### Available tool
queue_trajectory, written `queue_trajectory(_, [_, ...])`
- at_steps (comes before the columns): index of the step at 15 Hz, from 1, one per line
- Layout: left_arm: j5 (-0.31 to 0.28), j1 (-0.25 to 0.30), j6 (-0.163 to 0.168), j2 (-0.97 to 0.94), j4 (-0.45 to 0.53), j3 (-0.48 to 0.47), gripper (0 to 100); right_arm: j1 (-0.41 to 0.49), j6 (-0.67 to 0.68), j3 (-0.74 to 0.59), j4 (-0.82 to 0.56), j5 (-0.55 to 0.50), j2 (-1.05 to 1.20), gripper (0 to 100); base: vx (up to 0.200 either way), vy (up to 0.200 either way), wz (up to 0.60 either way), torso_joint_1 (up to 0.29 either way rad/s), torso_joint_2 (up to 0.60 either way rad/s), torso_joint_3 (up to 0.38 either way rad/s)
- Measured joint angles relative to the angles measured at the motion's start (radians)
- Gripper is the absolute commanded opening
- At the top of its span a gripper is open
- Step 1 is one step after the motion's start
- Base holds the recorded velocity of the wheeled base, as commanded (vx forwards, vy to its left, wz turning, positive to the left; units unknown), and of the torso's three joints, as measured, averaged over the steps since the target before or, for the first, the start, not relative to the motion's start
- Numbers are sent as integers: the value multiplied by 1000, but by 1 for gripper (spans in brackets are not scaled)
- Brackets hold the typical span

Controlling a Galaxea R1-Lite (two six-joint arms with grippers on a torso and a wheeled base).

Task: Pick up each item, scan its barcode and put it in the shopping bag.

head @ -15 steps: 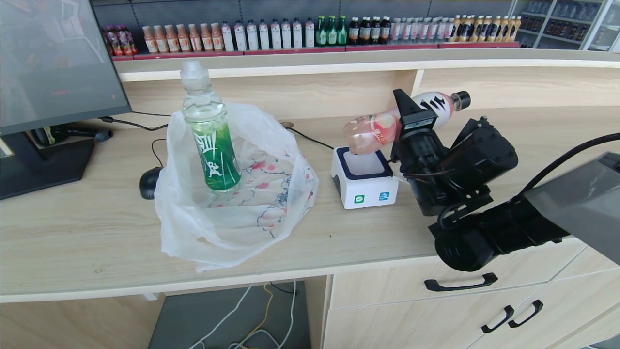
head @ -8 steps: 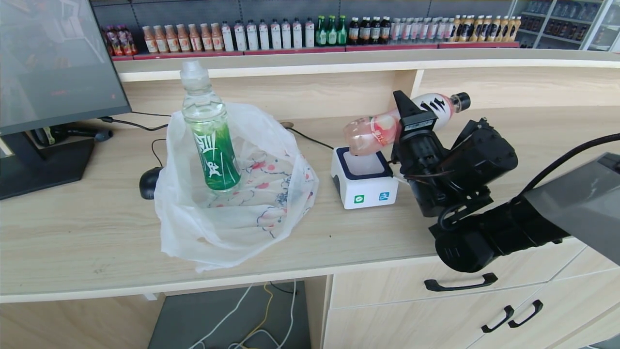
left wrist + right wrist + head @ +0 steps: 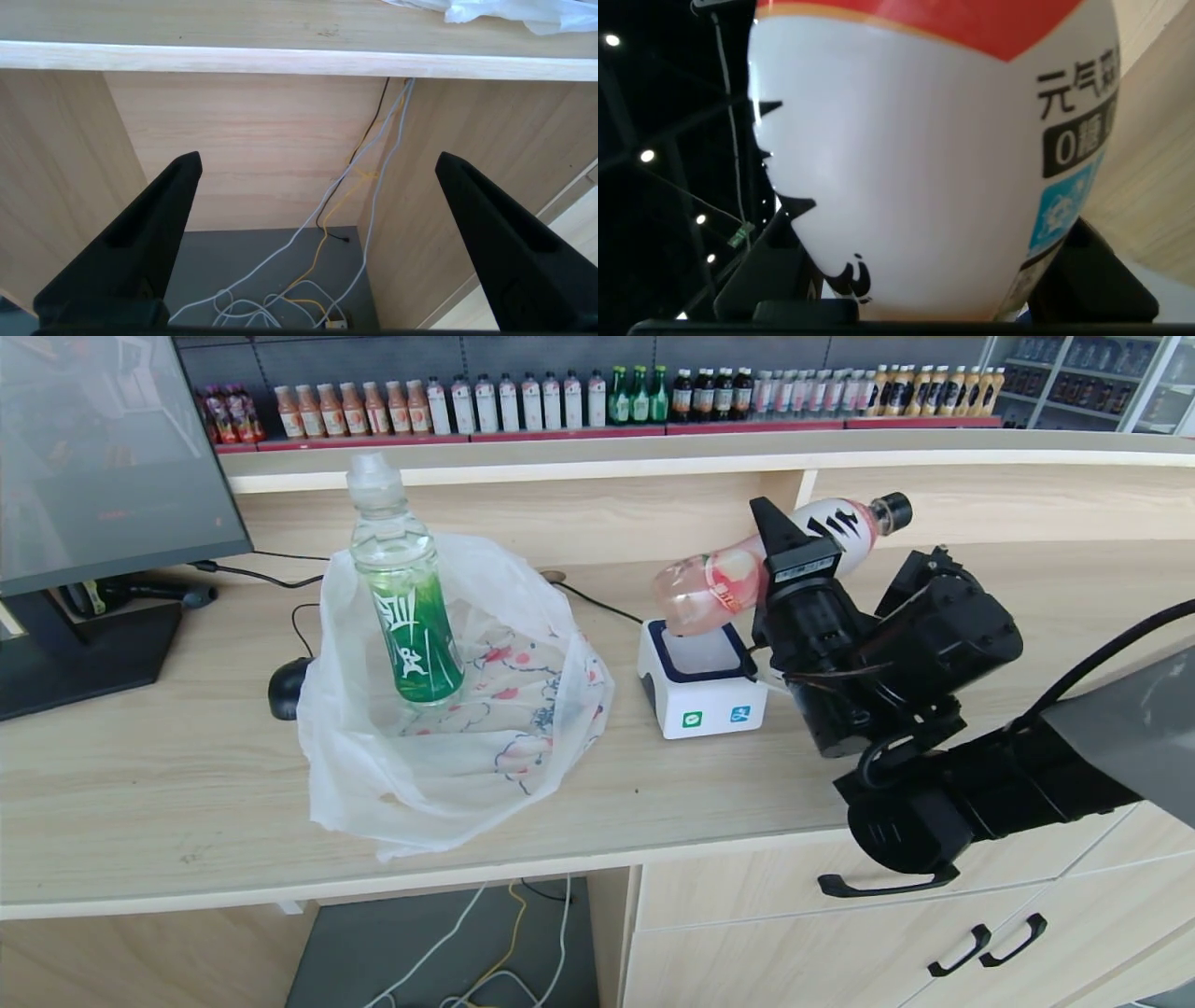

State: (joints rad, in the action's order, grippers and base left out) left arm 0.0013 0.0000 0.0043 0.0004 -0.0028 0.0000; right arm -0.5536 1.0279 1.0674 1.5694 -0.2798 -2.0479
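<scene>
R pincer (image 3: pixel 782 558) clamped on pink bottle (image 3: pixel 714 583) over scanner (image 3: pixel 700 700), wrist cam: L pincer (image 3: pixel 318 168) apart under counter (image 3: pixel 234 54)

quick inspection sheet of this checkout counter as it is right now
surface: light wooden counter, drawers below
job's things: green bottle upright in the shopping bag; pink bottle held tilted above the scanner
clutter: black mouse beside the bag
grippers: right gripper shut on the pink bottle; left gripper open, below the counter edge
cables: counter cable behind the scanner; loose wires under the counter
surroundings: monitor at left, drinks shelf behind
</scene>
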Motion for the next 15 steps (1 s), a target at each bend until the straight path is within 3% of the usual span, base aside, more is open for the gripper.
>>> queue_trajectory(7, [0, 0, 0, 0, 0, 0, 100, -205, -373, -76, 2, 113, 153, 0, 0, 0, 0, 0, 0, 0])
queue_trajectory(11, [0, 0, 1, 0, 0, 0, 100, -261, -669, -214, 0, 248, 222, 0, 0, 0, 0, 0, 0, 0])
queue_trajectory(15, [-1, 0, 7, 0, 0, 0, 100, -276, -924, -335, 0, 267, 253, 0, 0, 0, 0, 0, 0, 0])
